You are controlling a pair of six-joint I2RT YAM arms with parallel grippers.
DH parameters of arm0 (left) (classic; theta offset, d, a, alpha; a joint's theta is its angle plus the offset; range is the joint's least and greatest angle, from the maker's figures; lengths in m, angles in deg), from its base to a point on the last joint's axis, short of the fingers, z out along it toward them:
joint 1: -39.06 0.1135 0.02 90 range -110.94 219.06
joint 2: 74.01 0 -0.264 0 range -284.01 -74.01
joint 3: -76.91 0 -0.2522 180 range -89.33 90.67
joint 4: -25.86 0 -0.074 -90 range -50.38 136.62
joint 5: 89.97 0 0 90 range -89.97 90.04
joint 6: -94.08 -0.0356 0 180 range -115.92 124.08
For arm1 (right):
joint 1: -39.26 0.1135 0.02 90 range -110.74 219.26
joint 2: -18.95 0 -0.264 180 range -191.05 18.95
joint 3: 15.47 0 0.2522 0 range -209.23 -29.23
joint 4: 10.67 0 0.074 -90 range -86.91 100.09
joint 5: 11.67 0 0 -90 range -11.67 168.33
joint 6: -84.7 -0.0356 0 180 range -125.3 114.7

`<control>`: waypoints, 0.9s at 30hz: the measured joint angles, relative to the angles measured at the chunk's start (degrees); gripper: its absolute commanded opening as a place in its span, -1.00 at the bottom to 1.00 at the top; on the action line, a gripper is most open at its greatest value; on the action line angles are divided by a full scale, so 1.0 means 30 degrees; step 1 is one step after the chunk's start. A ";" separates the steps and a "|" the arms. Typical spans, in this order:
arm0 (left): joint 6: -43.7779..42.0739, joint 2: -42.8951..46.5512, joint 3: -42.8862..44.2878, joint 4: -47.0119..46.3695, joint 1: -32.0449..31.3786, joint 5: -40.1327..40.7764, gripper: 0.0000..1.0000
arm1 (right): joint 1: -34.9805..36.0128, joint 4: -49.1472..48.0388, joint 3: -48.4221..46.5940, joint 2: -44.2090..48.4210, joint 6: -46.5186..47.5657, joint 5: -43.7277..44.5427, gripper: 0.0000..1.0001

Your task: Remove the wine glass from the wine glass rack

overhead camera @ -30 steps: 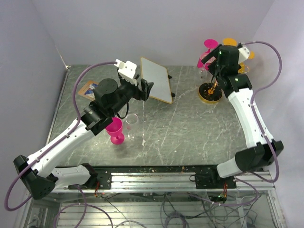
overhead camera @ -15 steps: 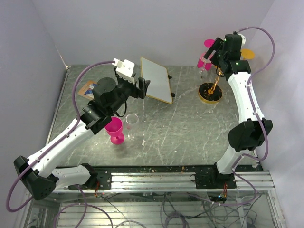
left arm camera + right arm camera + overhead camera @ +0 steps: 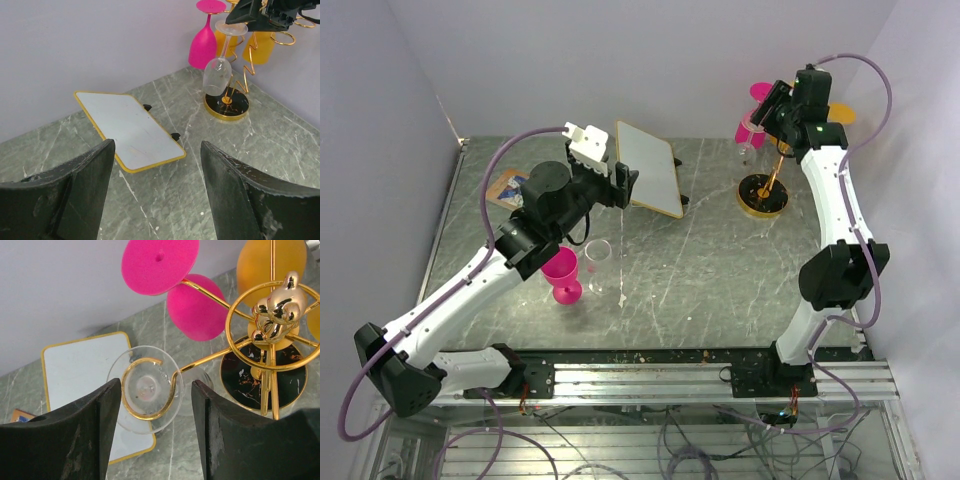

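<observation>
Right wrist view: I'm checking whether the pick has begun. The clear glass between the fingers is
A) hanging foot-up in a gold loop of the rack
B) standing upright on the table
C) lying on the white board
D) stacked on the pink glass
A: the clear glass hangs with its foot in a gold loop of the rack, bowl below, and the right gripper is open with a finger on each side.

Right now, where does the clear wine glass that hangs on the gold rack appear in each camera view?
Top external: the clear wine glass is in the upper right part.
Left wrist: the glass is at upper right, hanging upside down.
Right wrist: the glass is near the centre, its round foot toward the camera.
Shared landmark: the gold-edged white board.
</observation>
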 measured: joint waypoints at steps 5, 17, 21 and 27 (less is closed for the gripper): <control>0.0058 -0.0051 0.0000 0.0000 0.0044 -0.0073 0.58 | -0.0036 0.0117 0.0000 -0.0233 0.0007 -0.0007 0.12; 0.0087 -0.0102 0.0000 0.0007 0.0211 -0.0255 0.59 | -0.0474 0.0095 0.0007 -0.0291 -0.0168 -0.0299 -0.20; 0.0117 -0.0102 0.0000 0.0007 0.0277 -0.0255 0.58 | -0.0488 0.0087 0.0007 -0.0357 -0.0291 -0.0495 -0.30; 0.0219 -0.0102 0.0000 0.0007 0.0401 -0.0299 0.59 | -0.0488 -0.0102 -0.0102 -0.0692 -0.0554 -0.0838 -0.46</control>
